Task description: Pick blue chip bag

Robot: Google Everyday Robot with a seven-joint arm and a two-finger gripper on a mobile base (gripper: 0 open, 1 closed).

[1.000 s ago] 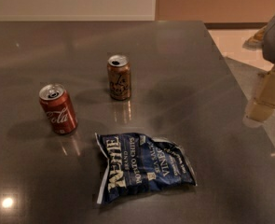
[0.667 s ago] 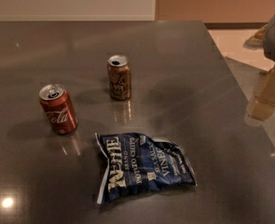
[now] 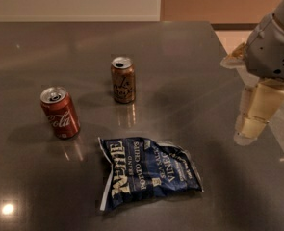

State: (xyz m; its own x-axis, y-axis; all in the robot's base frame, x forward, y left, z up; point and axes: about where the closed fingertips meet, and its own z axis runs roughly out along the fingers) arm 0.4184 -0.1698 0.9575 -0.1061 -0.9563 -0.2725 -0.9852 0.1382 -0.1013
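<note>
The blue chip bag [image 3: 148, 172] lies flat on the dark table [image 3: 194, 57], near the front centre. It is crinkled navy with cream lettering and white edges. My gripper [image 3: 251, 124] hangs at the right side of the view, above the table's right edge. It is to the right of the bag and a little farther back, well apart from it and touching nothing. It holds nothing that I can see.
A red cola can [image 3: 59, 112] stands upright to the left of the bag. A brown soda can [image 3: 123, 80] stands upright behind the bag. The table's right edge runs just beside the gripper, with pale floor [image 3: 283, 129] beyond.
The gripper and arm have moved a little to the left and down, in over the table's right edge. The bag and both cans have not moved.
</note>
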